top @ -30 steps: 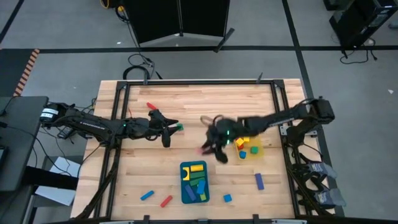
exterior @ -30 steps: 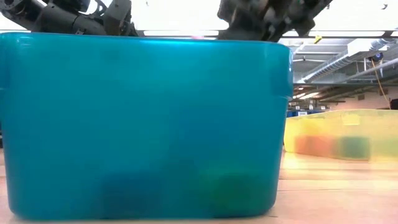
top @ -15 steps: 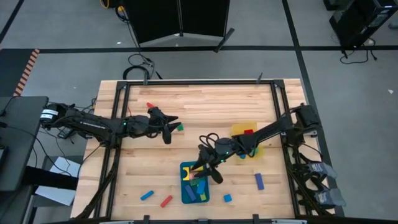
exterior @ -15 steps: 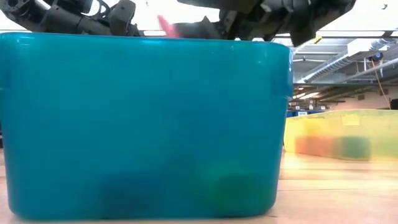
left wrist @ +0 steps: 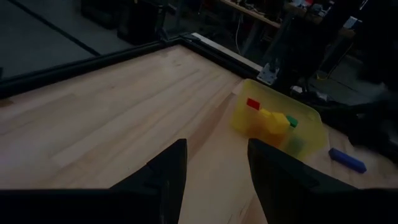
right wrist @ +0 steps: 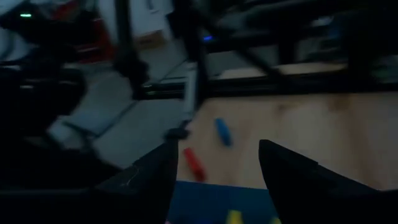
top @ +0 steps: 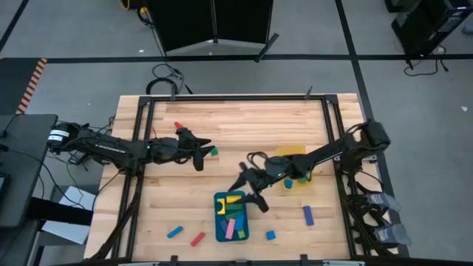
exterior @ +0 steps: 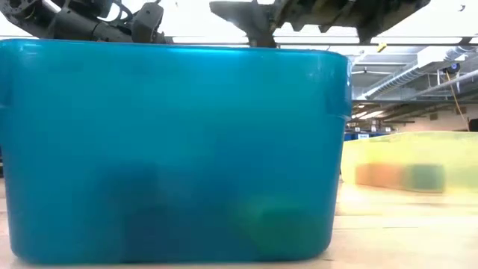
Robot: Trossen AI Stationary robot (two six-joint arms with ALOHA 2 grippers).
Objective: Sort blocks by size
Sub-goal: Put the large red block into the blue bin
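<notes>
The blue tray (top: 231, 216) holds several blocks: a yellow bar (top: 235, 198), green and blue pieces, and a pink bar (top: 230, 231). My right gripper (top: 249, 196) is open and empty just above the tray's far right corner; its wrist view shows the tray (right wrist: 249, 211) below the spread fingers. My left gripper (top: 201, 154) is open at the table's left middle, with a green cube (top: 213, 152) lying on the table by its tip. The yellow bin (top: 293, 166) holds small red, yellow, green and blue cubes.
Loose blocks lie on the wood: a red bar (top: 179, 126) far left, a blue bar (top: 175, 232) and a red bar (top: 197, 239) near left, a blue cube (top: 270, 236) and a blue bar (top: 308, 215) near right. The tray wall (exterior: 172, 149) fills the low view.
My right gripper carried a pink bar from beside the yellow bin toward the near edge, over the blue tray, and let it go. The pink bar now lies in the tray. The gripper has drawn back a little toward the far right.
</notes>
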